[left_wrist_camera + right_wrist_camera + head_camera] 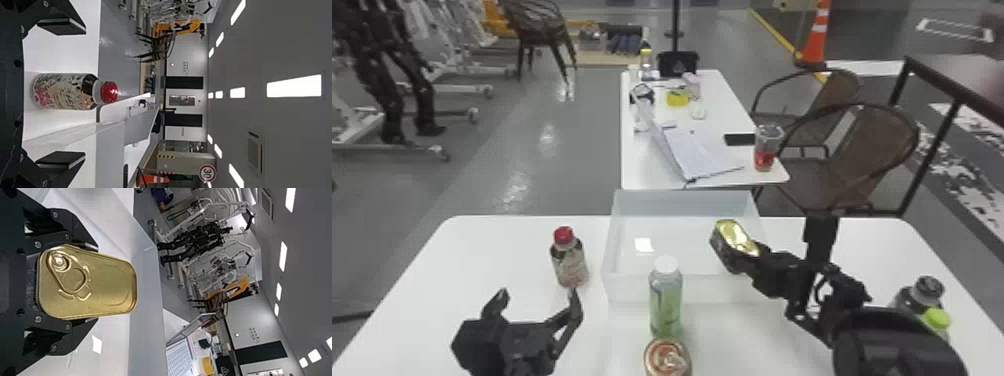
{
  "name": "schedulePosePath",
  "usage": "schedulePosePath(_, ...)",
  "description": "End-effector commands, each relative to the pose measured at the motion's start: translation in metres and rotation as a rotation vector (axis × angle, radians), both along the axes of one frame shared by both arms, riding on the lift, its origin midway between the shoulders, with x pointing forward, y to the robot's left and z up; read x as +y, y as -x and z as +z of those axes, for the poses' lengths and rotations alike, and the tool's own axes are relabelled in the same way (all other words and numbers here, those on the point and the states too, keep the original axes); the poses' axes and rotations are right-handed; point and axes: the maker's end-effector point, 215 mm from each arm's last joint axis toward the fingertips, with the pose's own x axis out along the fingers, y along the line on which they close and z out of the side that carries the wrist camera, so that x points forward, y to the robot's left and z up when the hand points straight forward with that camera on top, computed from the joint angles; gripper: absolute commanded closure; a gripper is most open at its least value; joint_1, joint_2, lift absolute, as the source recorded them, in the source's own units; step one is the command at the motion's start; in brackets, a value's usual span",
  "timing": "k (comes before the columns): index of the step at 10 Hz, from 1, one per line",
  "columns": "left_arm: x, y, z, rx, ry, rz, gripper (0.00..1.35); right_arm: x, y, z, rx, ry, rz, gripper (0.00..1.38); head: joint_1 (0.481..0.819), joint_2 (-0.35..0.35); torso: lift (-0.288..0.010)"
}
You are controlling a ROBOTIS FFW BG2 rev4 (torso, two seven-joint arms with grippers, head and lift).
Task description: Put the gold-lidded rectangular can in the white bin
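Observation:
My right gripper (757, 260) is opening around the gold-lidded can (736, 237), which is tilted over the right part of the white bin (627, 287). In the right wrist view the gold lid with its pull ring faces the camera; the can (105, 286) sits between the fingers of my right gripper (92, 284). My left gripper (539, 300) stands open with nothing in it, low at the left of the table. In the left wrist view, the fingers of my left gripper (62, 94) are wide apart, with the red-capped bottle beyond them.
The red-capped bottle (569, 260) stands left of the bin. A green bottle (666, 300) and a drink can (667, 357) stand before it. Two more bottles, one dark-capped (922, 295) and one green-capped (938, 320), are beside the right arm.

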Motion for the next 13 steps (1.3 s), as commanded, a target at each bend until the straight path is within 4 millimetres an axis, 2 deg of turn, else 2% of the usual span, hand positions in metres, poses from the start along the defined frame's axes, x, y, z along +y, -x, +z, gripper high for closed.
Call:
schedulePosePath(1,0.0,0.0,0.0,0.0,0.0,0.0,0.18,0.0,0.0,0.0,0.001,-0.003,-0.001,0.43,0.549,0.0,-0.1)
schedulePosePath(2,0.0,0.001,0.0,0.0,-0.002,-0.001,0.18,0.0,-0.001,0.003,-0.004,-0.007,-0.001,0.11,0.549,0.0,-0.1)
schedulePosePath(3,0.001,0.001,0.0,0.0,-0.002,-0.001,0.18,0.0,0.0,0.003,-0.003,-0.014,-0.001,0.06,0.549,0.0,-0.1)
schedulePosePath(5,0.001,0.001,0.0,-0.003,-0.003,-0.001,0.18,0.003,0.002,0.015,-0.028,-0.042,-0.002,0.17,0.549,0.0,-0.1)
schedulePosePath(6,0.001,0.001,0.0,-0.003,-0.003,-0.001,0.18,0.004,0.004,0.034,-0.073,-0.068,-0.004,0.18,0.549,0.0,-0.1)
schedulePosePath(7,0.0,0.001,0.001,-0.006,-0.001,-0.001,0.18,-0.003,0.011,0.064,-0.177,-0.071,-0.038,0.18,0.549,0.0,-0.1)
schedulePosePath(8,0.001,0.001,0.003,-0.011,-0.001,0.001,0.17,-0.022,0.026,0.087,-0.271,-0.05,-0.146,0.18,0.549,0.0,-0.1)
schedulePosePath(9,0.002,0.002,0.003,-0.014,0.003,0.005,0.17,-0.038,0.046,0.095,-0.321,-0.046,-0.232,0.17,0.549,0.0,-0.1)
schedulePosePath(11,0.003,0.003,0.004,-0.019,0.0,0.009,0.17,-0.07,0.089,0.083,-0.349,-0.028,-0.345,0.18,0.549,0.0,-0.1)
schedulePosePath(12,0.003,0.003,0.004,-0.019,0.0,0.009,0.18,-0.089,0.11,0.071,-0.343,-0.02,-0.395,0.18,0.549,0.0,-0.1)
schedulePosePath(13,0.004,0.004,0.004,-0.019,-0.002,0.011,0.17,-0.097,0.129,0.054,-0.312,-0.006,-0.411,0.18,0.549,0.0,-0.1)
